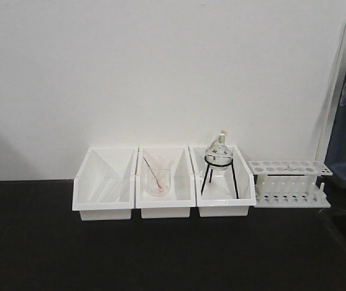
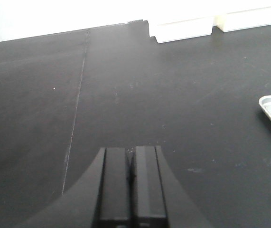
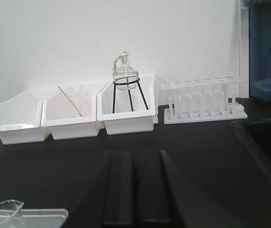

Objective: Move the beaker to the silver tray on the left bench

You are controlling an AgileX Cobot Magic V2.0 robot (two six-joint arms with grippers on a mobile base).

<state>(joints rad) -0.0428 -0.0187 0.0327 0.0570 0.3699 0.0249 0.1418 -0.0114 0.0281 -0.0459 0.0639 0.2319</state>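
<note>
No legible writing anywhere. Beaker (image 3: 2,211) and silver tray (image 3: 35,216) cut off at frame edge. Left gripper (image 2: 131,164) and right gripper (image 3: 134,180) both closed, empty.

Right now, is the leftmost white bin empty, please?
Empty, as far as the front view shows: the leftmost white bin has only bare white walls and floor visible.

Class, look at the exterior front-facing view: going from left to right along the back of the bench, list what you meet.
Empty white bin → white bin holding a beaker with a thin rod → white bin holding a round-bottomed flask on a black tripod → white test tube rack.
</note>
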